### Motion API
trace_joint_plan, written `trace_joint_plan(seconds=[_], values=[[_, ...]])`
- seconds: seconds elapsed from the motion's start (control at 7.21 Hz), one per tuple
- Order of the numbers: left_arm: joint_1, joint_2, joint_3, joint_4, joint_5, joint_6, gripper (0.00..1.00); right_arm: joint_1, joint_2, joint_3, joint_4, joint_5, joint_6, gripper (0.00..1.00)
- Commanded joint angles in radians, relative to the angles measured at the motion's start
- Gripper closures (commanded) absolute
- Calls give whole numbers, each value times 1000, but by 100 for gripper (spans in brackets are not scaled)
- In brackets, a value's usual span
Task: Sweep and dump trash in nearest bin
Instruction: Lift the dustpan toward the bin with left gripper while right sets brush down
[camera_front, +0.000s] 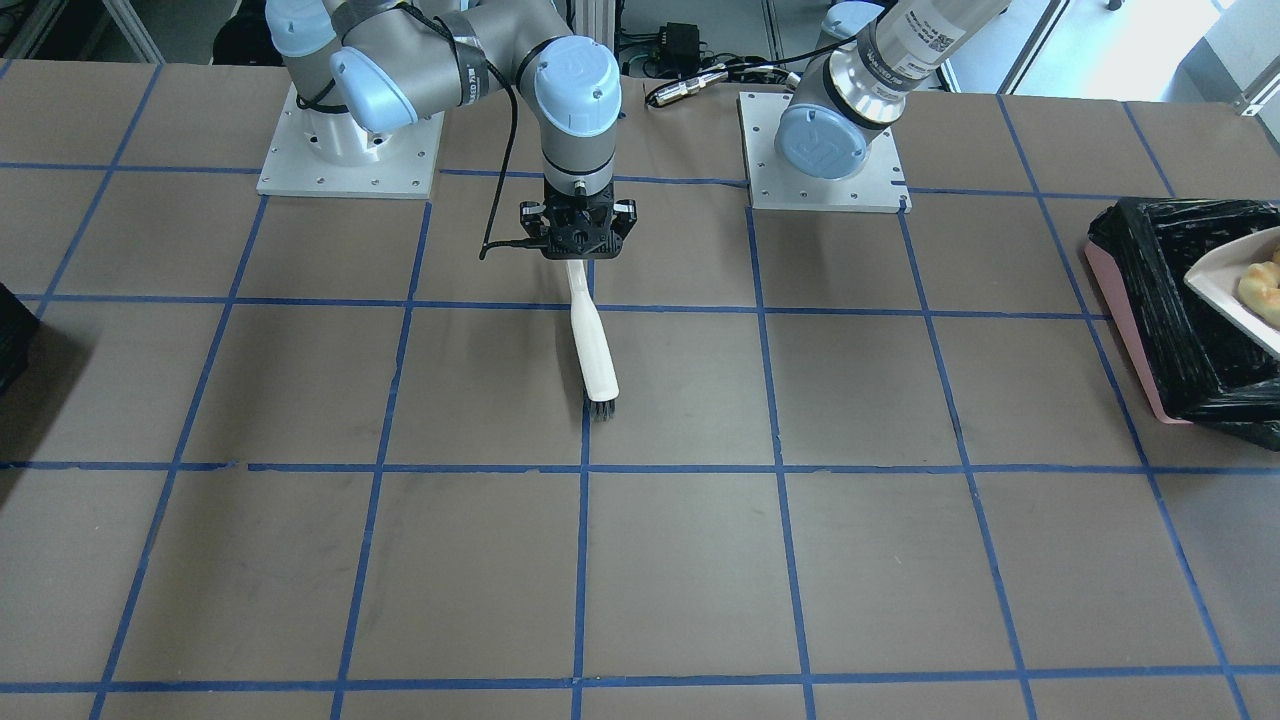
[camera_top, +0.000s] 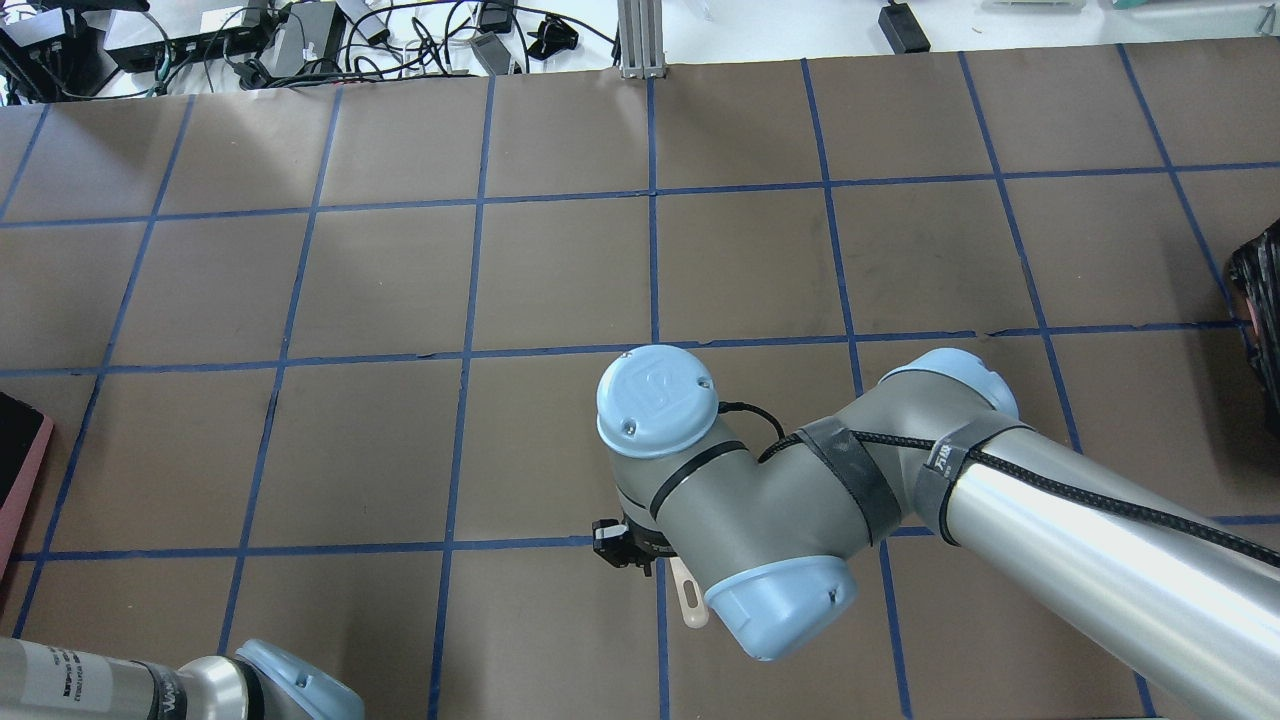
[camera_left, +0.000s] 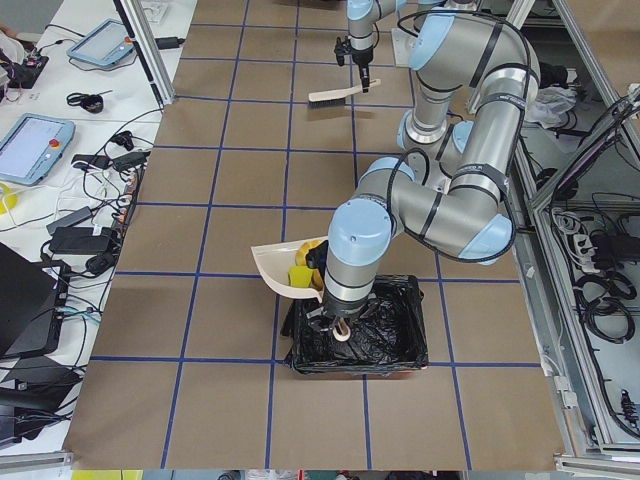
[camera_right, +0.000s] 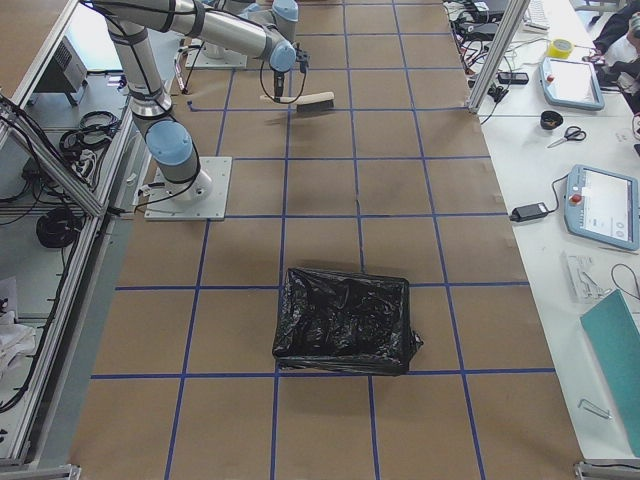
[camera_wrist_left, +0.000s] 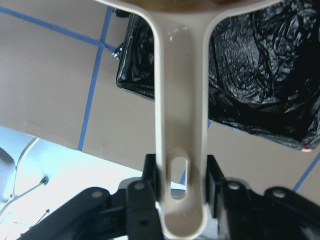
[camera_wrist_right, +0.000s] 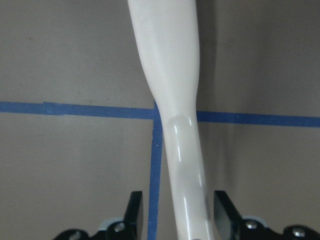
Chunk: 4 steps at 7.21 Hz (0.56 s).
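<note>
Sitting at the table end on the robot's left, the bin (camera_front: 1170, 300) is roomy, with a soft bag. Over its rim the stiff, light dustpan (camera_front: 1222, 283) carries the trash (camera_front: 1262, 290), loose pieces likely to roll out on a tilt. The left gripper (camera_wrist_left: 181, 175) is clamped narrow on the pan handle, a good hold. The right gripper (camera_wrist_right: 180, 215) is open around the brush (camera_front: 592, 345) handle mid-table.

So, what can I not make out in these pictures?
- Trash in the dustpan: small and half behind the left arm in exterior left; cut by the right edge front-facing. Count unclear.
- Brush bristles: overhead, the right arm covers them; only the handle end shows.
- Bin interior: cut by the edge front-facing, partly behind the left arm in exterior left.
- Left hand: out of frame front-facing and overhead.
</note>
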Motion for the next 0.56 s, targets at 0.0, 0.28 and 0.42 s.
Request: trace_joint_plan(seconds=[0.0,0.28,0.42], values=[[67,-48,23,94,-19,87,100,-19,-6,-65,8,-75,-26,31],[74,-88,21,216,-19,132,100,-45,-9,-175,17,-163,-37,0],[72,-96,11,261,-19,179,100,-99,-23,-226,103,-156,-40,0]])
